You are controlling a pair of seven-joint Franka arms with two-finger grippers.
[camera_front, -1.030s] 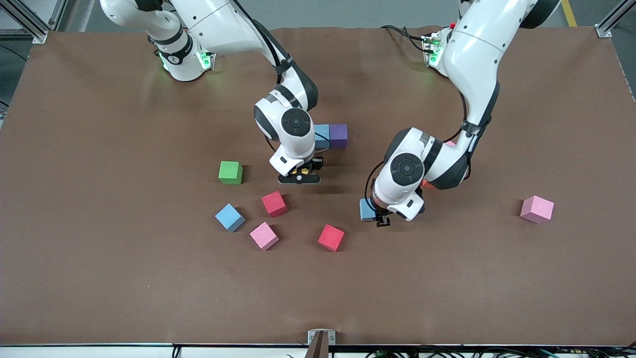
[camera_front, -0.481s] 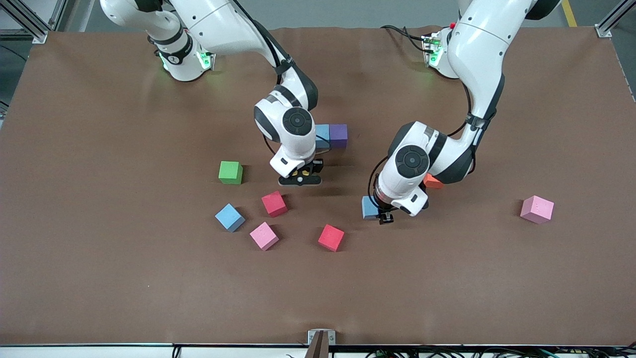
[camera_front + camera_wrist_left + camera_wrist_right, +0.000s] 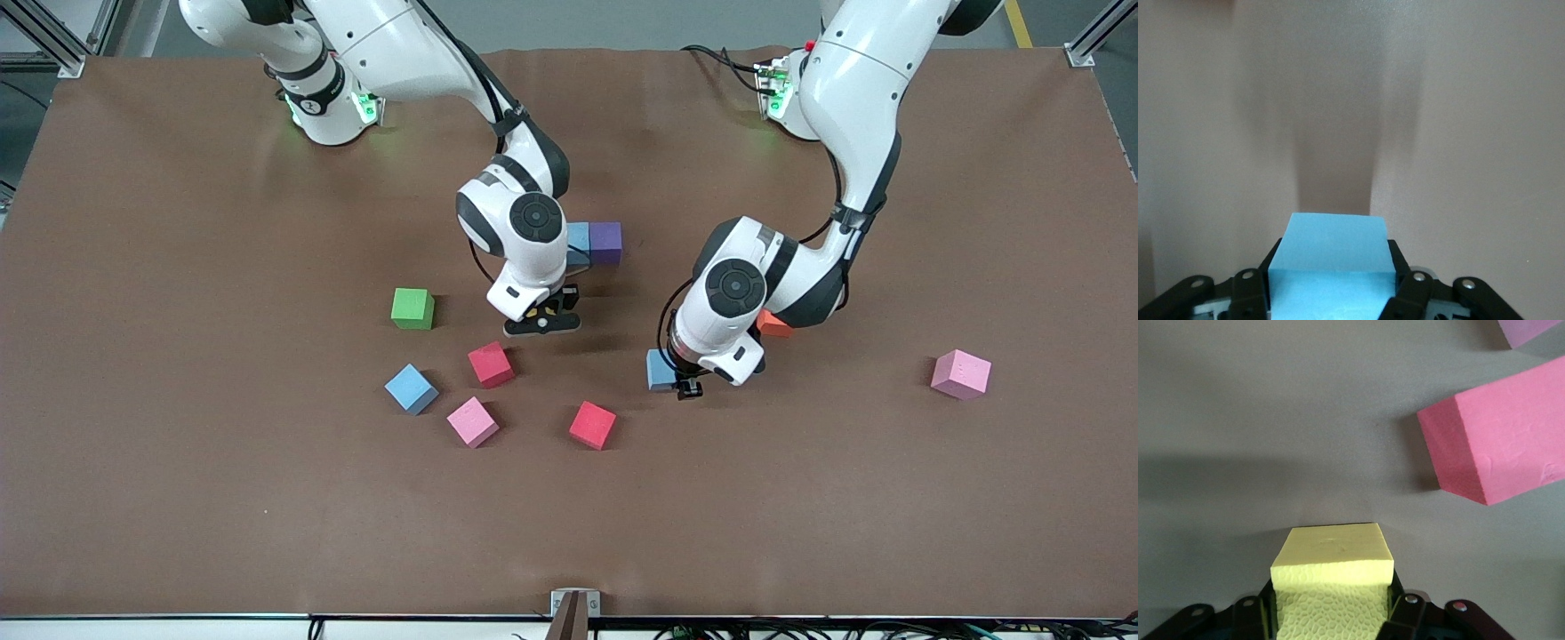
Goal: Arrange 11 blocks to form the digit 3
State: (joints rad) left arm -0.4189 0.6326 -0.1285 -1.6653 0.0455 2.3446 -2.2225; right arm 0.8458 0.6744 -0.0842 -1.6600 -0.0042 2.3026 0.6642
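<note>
Cubes ride in both grippers, lifted so they can be carried to the figure. The right gripper point(image 3: 542, 322), fingers clamped on a yellow cube point(image 3: 1333, 555), hangs just beside a red cube. The left gripper point(image 3: 685, 387) grips a blue cube point(image 3: 1331, 250) farther toward the left arm's end. The blue-and-purple pair point(image 3: 597, 242), farther from the front camera than the green cube, looks like the digit's start.

White arms, black joints, black jaws

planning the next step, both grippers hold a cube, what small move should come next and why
Probably carry the right gripper with its yellow cube toward the blue cube and purple cube, which touch in a row. The left gripper holds a blue cube.
</note>
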